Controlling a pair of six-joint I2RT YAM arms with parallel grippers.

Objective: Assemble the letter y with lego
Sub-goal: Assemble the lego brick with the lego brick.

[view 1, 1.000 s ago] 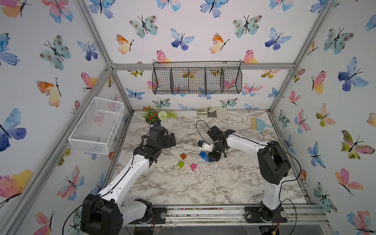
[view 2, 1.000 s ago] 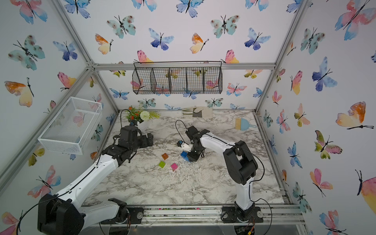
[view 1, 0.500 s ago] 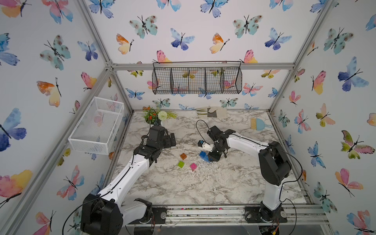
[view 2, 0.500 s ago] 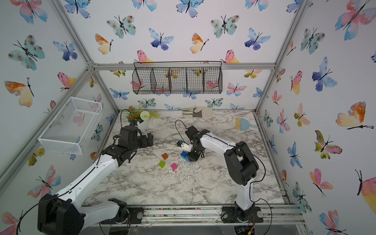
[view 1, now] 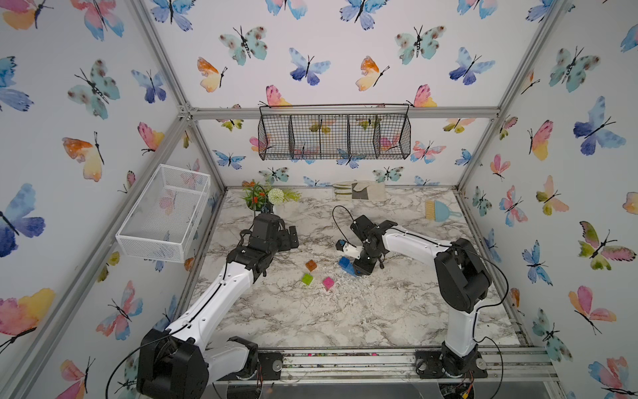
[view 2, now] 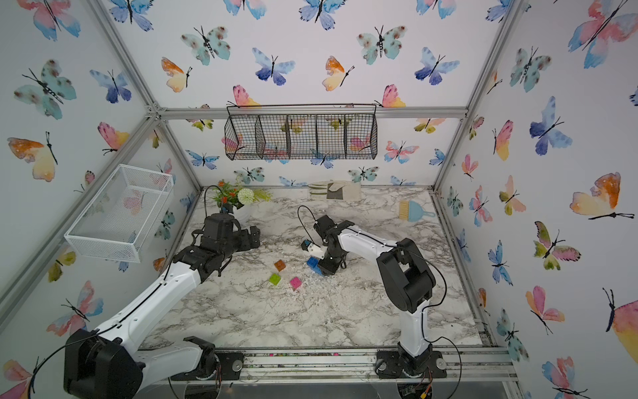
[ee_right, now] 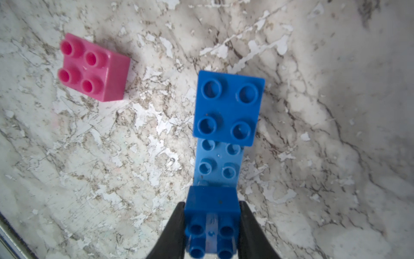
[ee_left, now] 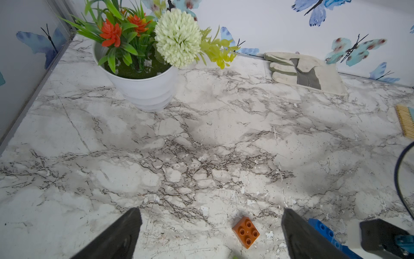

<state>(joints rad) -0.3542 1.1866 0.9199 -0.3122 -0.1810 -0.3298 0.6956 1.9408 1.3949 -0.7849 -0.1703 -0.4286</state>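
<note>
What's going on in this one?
The right gripper is shut on a dark blue brick at one end of the light blue bar; a second dark blue brick already sits on the other end. Whether the held one is pressed home is unclear. The pink brick, green brick and orange brick lie loose on the table. The left gripper hangs open, empty, above the table near the orange brick.

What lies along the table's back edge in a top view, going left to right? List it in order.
White pot of artificial flowers → beige fabric work glove → light blue plastic hand brush with tan bristles.
</note>
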